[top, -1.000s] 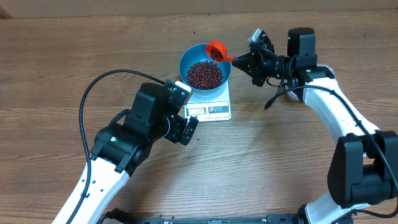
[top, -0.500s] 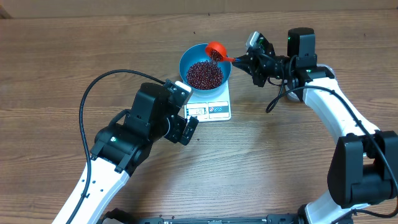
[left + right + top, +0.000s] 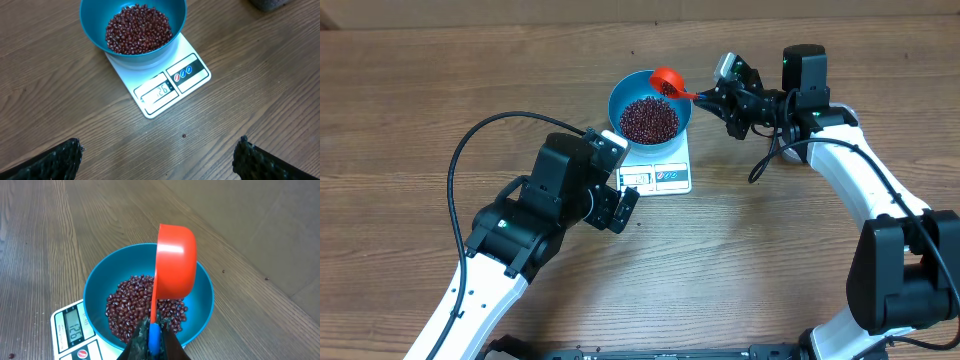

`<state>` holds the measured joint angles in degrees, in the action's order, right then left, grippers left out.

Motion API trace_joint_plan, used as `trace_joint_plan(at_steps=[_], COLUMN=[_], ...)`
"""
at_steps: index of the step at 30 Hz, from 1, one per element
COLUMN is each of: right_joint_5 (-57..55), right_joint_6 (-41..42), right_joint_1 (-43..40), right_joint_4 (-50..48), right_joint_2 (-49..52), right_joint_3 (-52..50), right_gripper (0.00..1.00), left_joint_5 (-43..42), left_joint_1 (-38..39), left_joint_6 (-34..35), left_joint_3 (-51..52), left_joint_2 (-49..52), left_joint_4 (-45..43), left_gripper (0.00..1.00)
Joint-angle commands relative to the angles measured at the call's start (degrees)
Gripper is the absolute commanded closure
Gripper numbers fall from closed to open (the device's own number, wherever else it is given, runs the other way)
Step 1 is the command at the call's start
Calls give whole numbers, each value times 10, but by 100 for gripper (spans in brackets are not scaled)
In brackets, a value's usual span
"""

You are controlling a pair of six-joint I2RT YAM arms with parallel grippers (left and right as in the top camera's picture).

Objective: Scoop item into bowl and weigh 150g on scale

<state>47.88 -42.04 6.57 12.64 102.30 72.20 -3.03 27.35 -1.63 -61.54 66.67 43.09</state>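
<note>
The beans (image 3: 649, 119) lie heaped in the blue bowl (image 3: 616, 104), which sits on the white scale (image 3: 672, 177) in the upper middle of the overhead frame. A red scoop (image 3: 667, 78), tipped on its side, hangs over the bowl's upper right rim, its handle clenched in the right claw (image 3: 708, 97). The left claw (image 3: 621, 208), spread wide and empty, hovers just lower left of the scale.
</note>
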Motion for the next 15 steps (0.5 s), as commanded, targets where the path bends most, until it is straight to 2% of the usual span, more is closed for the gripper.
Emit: trace_joint_plan(at_steps=[1, 15], right_joint_5=[1, 19], right_joint_6=[-5, -5], right_joint_1=[2, 2], right_joint_4=[-3, -5], right_joint_2=[1, 1], right_joint_3=[1, 1], right_gripper=[96, 96], left_joint_5=[-9, -9], left_joint_1=[2, 2], left_joint_6=[5, 5], left_joint_3=[-14, -14], left_joint_2=[4, 4], left_joint_4=[0, 0], left_gripper=[0, 0])
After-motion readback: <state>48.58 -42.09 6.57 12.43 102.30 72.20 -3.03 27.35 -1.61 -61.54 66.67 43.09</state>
